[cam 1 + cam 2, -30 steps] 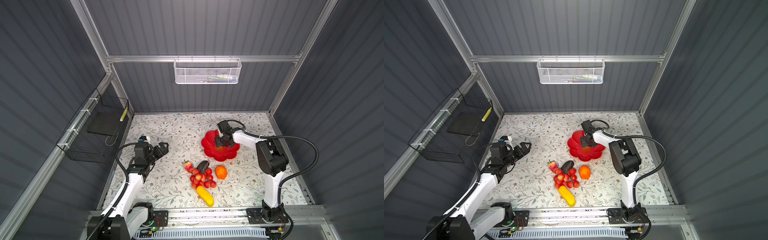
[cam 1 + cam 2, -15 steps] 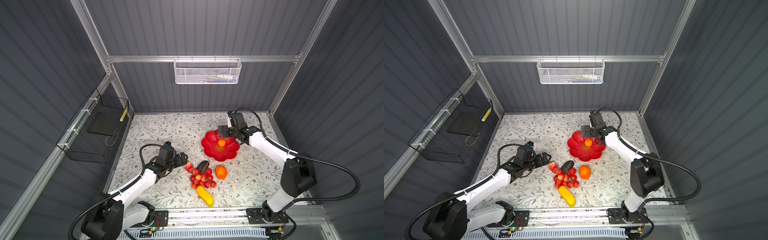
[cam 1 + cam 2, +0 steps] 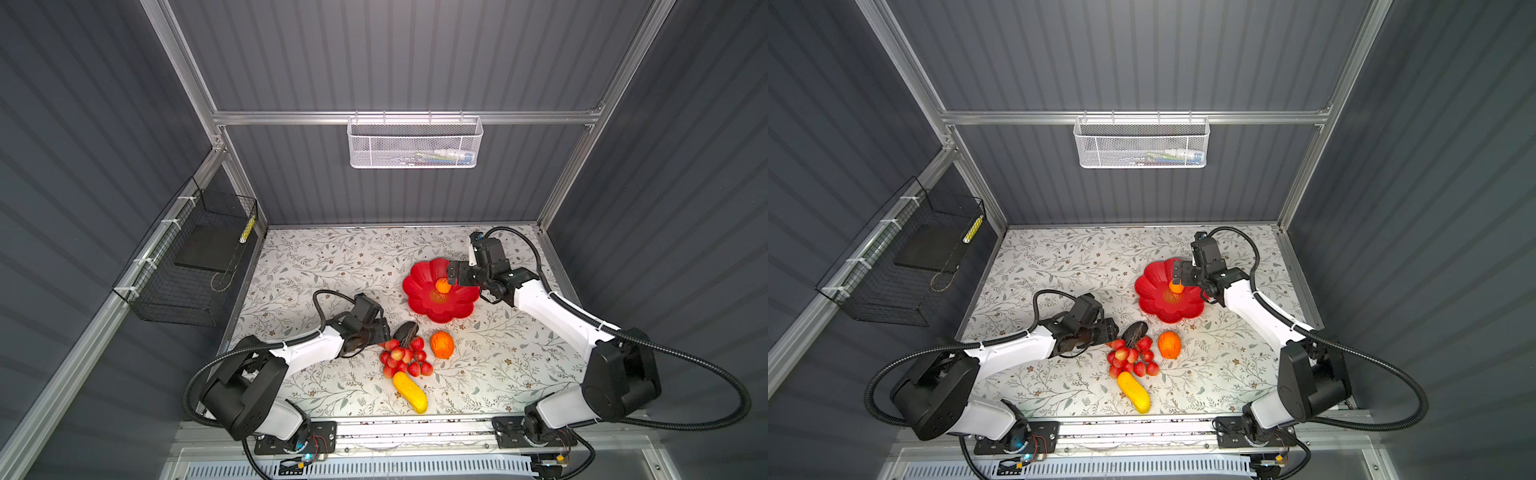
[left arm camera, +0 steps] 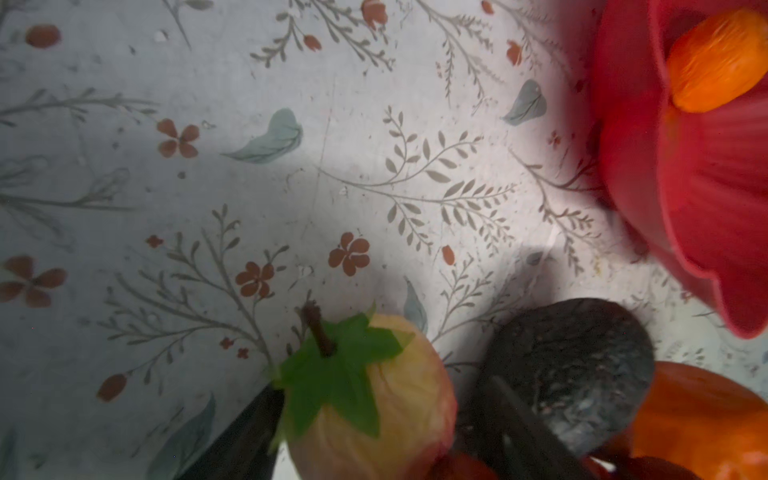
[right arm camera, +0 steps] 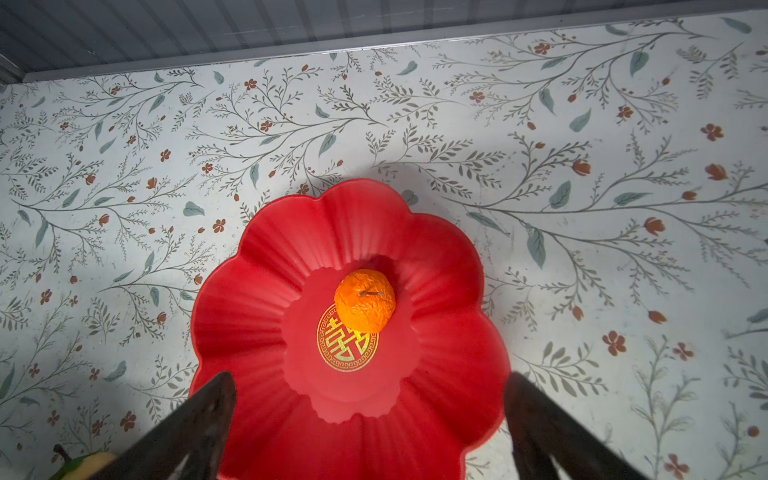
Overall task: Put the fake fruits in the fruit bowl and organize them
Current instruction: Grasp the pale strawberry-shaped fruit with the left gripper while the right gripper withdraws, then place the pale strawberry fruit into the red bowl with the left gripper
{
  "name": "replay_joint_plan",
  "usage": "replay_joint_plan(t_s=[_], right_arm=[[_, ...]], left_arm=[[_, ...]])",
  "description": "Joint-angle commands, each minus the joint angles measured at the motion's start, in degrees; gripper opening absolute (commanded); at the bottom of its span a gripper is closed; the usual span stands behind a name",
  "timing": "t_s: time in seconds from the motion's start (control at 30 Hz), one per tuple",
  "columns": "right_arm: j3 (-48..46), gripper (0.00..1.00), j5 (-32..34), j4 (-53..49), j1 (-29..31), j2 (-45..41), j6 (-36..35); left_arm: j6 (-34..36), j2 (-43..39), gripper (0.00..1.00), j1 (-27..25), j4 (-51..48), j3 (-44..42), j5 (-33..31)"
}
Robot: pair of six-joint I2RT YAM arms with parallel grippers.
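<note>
Top views both show a table [image 3: 332,266] with a flowery cover. On it sits the fruit bowl [image 3: 419,272], shiny red and shaped like a flower with round petals. The small orange [image 3: 443,286] lies inside it, near the middle, and the right fingers [image 3: 452,273] hang over the rim. Outside the bowl, close together, lie the dark bumpy avocado [image 3: 405,331], the red grape bunch [image 3: 403,359], the large orange [image 3: 442,344] and the smooth yellow fruit [image 3: 410,392]. The left fingers [image 3: 383,333] reach in beside the avocado.

Left wrist view: the strawberry [image 4: 390,399] lies on the table, pale and wrinkly on this side, with a green papery leaf cap and a brown stem. The left fingers stand partly closed, one on each side of it (I cannot tell if they squeeze it).

Right wrist view: the right fingers are wide open and hold nothing. The small orange has crinkly skin and a thin stem. It covers the edge of a gold Chinese sign [image 5: 347,345] in a ring at the bowl's middle.
</note>
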Motion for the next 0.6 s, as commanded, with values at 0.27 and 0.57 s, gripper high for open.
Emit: replay_joint_plan(t_s=[0.27,0.57], right_arm=[[-1.56,0.99,-0.34,1.94,-0.61,-0.56,0.70],[-4.68,0.99,0.74,5.09,-1.28,-4.29,2.49]], left_arm=[[1.99,-5.68,0.46,-0.44,-7.82,4.53,-10.33],[16.70,-0.19,0.46,-0.44,-9.76,23.38,-8.83]])
